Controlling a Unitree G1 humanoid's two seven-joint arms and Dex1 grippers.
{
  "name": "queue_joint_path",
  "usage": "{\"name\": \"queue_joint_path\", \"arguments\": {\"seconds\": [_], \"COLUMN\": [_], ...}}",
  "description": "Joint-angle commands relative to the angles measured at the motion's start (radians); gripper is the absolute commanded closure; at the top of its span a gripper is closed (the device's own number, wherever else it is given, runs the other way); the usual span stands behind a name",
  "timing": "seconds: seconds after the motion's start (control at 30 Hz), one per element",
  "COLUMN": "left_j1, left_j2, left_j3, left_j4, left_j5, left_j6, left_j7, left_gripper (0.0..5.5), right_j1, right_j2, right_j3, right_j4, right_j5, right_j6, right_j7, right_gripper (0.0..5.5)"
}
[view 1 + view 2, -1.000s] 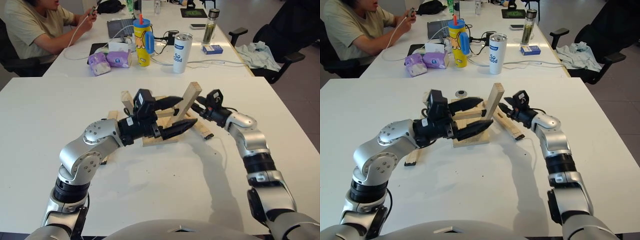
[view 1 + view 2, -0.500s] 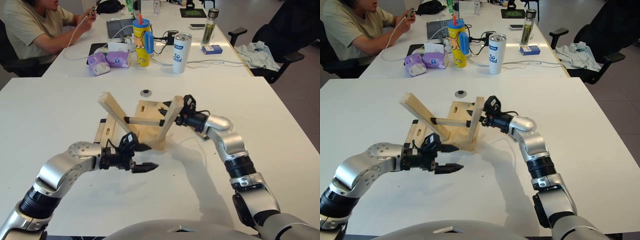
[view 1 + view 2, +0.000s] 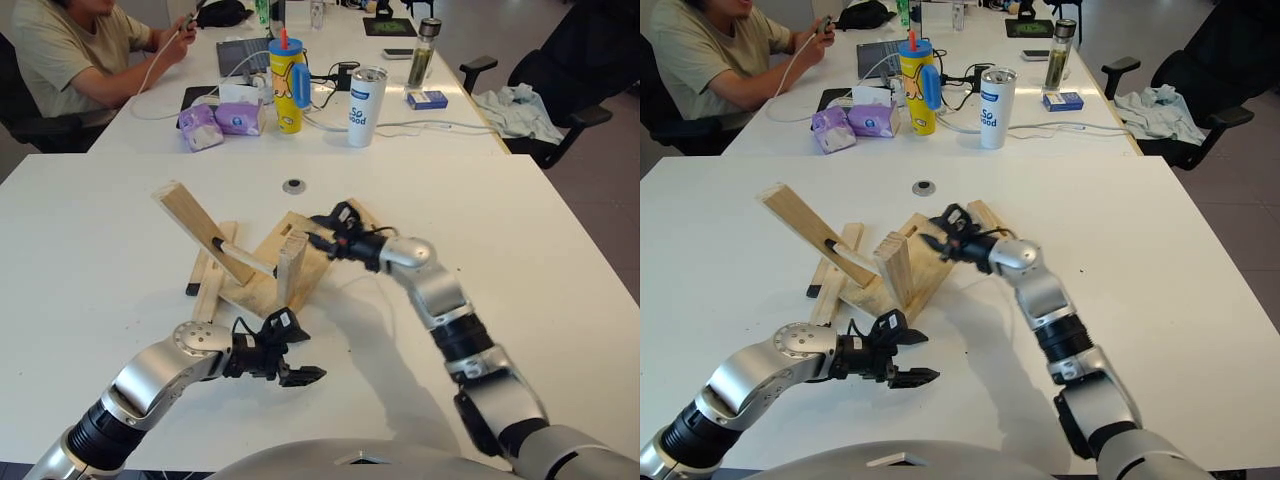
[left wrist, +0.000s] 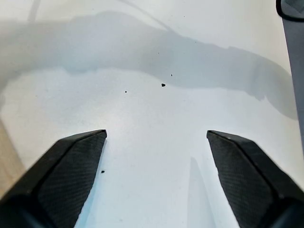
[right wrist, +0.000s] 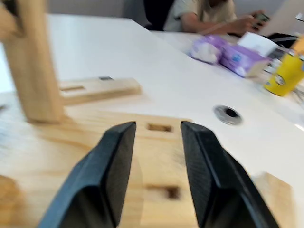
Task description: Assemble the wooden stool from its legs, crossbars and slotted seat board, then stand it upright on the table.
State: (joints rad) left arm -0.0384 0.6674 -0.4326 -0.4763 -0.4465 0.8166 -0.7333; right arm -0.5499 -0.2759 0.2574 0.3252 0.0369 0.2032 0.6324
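The partly built stool lies on the white table. Its slotted seat board (image 3: 262, 288) lies flat, with one leg (image 3: 192, 222) slanting up to the left and another leg (image 3: 291, 268) standing near the middle. A thin crossbar (image 3: 238, 256) joins them. My right gripper (image 3: 318, 230) is at the board's far right edge, open, its fingers (image 5: 116, 175) over the board's slots (image 5: 159, 127). My left gripper (image 3: 305, 357) hovers low over bare table in front of the stool, open and holding nothing (image 4: 156, 135).
A loose wooden piece (image 3: 208, 290) lies left of the stool and another (image 3: 362, 214) behind my right gripper. A round grommet (image 3: 293, 186) is set in the table behind. Cups, a bottle and tissue packs stand on the far table. Open tabletop lies right and front.
The stool assembly has turned and shifted left, its legs now leaning left. My right gripper followed it leftwards. My left arm has drawn back towards the table's near edge.
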Motion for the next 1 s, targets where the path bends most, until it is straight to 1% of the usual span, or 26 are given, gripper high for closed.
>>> {"name": "queue_joint_path", "arguments": {"seconds": [0.03, 0.17, 0.3, 0.57, 0.67, 0.77, 0.87, 1.0], "left_j1": [-0.014, -0.027, -0.029, -0.031, -0.042, -0.057, -0.074, -0.115], "left_j2": [-0.018, -0.036, -0.049, -0.053, -0.055, -0.058, -0.070, -0.106], "left_j3": [-0.017, -0.025, -0.029, -0.011, 0.004, 0.030, 0.061, 0.099], "left_j4": [0.006, 0.019, 0.034, 0.078, 0.099, 0.133, 0.184, 0.265], "left_j5": [0.024, 0.036, 0.048, 0.092, 0.108, 0.132, 0.167, 0.209], "left_j6": [0.002, 0.003, -0.003, -0.023, -0.035, -0.056, -0.083, -0.109], "left_j7": [0.003, 0.001, 0.002, 0.018, 0.025, 0.044, 0.083, 0.155], "left_gripper": [1.57, 1.57, 1.57, 1.57, 1.57, 1.57, 1.57, 1.57], "right_j1": [-0.112, -0.187, -0.241, -0.281, -0.245, -0.146, -0.040, 0.081], "right_j2": [-0.004, 0.008, 0.012, -0.009, -0.046, -0.118, -0.161, -0.175], "right_j3": [0.020, 0.040, 0.070, 0.281, 0.345, 0.369, 0.335, 0.286], "right_j4": [0.218, 0.418, 0.551, 0.681, 0.643, 0.503, 0.334, 0.088], "right_j5": [-0.076, -0.131, -0.183, -0.408, -0.456, -0.441, -0.366, -0.241], "right_j6": [-0.135, -0.248, -0.320, -0.390, -0.383, -0.345, -0.273, -0.133], "right_j7": [0.002, 0.018, 0.048, 0.207, 0.291, 0.388, 0.436, 0.451], "right_gripper": [3.76, 3.76, 3.76, 3.76, 3.76, 3.76, 3.76, 3.76]}}
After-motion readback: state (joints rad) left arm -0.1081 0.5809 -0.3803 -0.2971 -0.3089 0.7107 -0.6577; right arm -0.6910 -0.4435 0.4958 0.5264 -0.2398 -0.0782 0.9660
